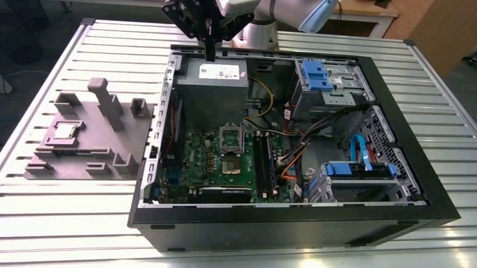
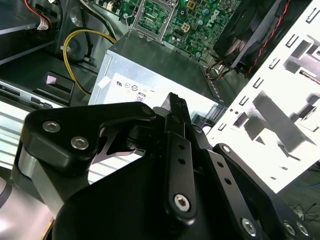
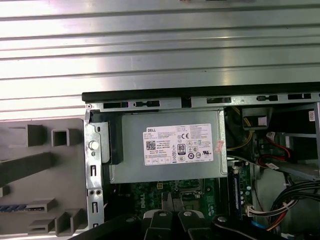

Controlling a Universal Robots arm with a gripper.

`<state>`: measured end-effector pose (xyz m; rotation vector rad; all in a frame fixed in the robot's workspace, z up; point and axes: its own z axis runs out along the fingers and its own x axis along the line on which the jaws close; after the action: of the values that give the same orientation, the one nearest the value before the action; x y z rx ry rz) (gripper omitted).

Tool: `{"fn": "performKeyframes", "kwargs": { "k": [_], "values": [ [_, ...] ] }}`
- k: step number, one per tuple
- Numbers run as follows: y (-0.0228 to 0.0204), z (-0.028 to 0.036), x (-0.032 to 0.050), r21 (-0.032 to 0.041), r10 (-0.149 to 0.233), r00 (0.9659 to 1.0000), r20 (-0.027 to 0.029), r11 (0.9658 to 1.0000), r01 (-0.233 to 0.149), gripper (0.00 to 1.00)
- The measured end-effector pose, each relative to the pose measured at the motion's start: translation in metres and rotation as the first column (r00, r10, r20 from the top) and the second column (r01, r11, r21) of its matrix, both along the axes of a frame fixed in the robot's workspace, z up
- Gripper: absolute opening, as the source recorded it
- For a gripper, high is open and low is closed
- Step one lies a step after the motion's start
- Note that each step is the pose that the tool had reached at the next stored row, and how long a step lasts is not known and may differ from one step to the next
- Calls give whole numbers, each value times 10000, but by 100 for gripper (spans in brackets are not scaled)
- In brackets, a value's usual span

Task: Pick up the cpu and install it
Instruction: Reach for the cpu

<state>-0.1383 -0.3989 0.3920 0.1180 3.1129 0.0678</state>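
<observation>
Cpu (image 1: 66, 131) in grey fixture (image 1: 104, 144), power supply (image 1: 212, 94) inside case (image 1: 298, 223), gripper (image 1: 211, 56) above it, jaws closed, empty.

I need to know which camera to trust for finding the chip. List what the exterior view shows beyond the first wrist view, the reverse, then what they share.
The exterior view adds: the cpu lying in the grey fixture, well apart from the gripper, and the blue drive bays. The first wrist view adds: the slots along the case's rear rim. Both: the power supply near the shut gripper, the motherboard socket, the fixture and the slatted table.
</observation>
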Motion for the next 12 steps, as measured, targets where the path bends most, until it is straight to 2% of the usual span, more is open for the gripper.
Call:
{"fn": "performKeyframes", "kwargs": {
  "k": [12],
  "values": [
    [0,-5,-30,1,0,10000,0,10000,0,10]
  ]
}}
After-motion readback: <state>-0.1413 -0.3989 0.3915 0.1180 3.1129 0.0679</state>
